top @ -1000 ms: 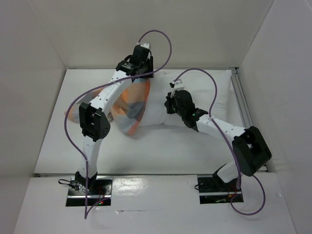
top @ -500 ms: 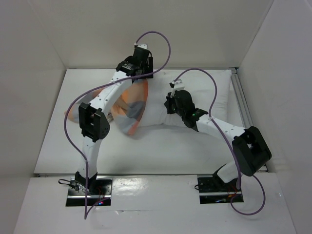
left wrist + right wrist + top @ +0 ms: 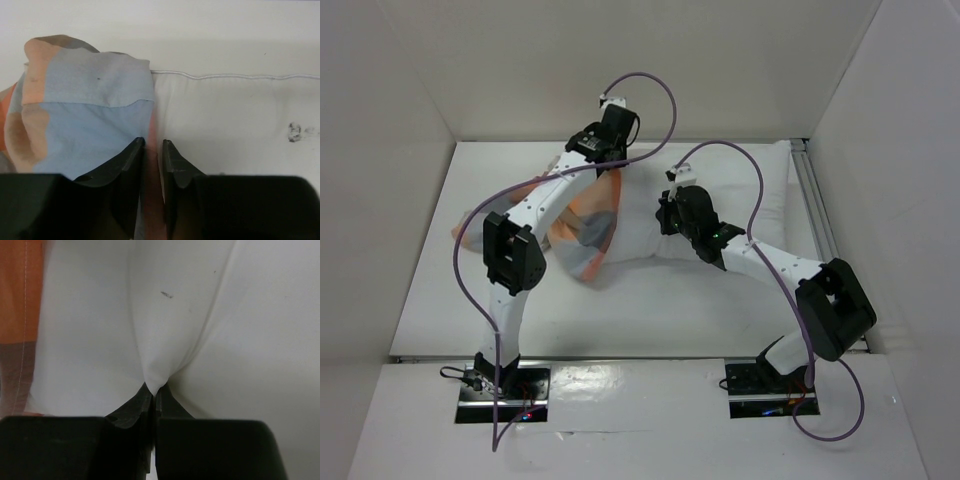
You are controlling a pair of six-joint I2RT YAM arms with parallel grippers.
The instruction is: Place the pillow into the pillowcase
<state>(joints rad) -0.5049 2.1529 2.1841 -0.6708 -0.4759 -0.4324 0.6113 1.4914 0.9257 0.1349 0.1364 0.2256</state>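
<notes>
The white pillow [image 3: 760,190] lies across the back of the table, its left part inside the checked pillowcase [image 3: 582,238]. My left gripper [image 3: 616,168] is at the pillow's far edge. In the left wrist view its jaws [image 3: 153,145] stand almost together, with the pillowcase's orange hem between them. The blue and orange pillowcase [image 3: 90,120] lies left of them and the bare pillow [image 3: 230,115] with dark specks [image 3: 295,131] to the right. My right gripper [image 3: 666,214] [image 3: 155,389] is shut on a pinched fold of the pillow [image 3: 165,330], with the pillowcase [image 3: 20,315] at the left.
White walls close in the table at the back, left and right. A metal rail [image 3: 813,200] runs along the right edge beside the pillow. Purple cables [image 3: 660,85] loop above both arms. The pillowcase's closed end [image 3: 465,232] reaches toward the left wall.
The left gripper's jaws opened, then came together on the pillowcase's hem, and its fingers shifted slightly left along the pillow's far edge. The right arm has stayed put.
</notes>
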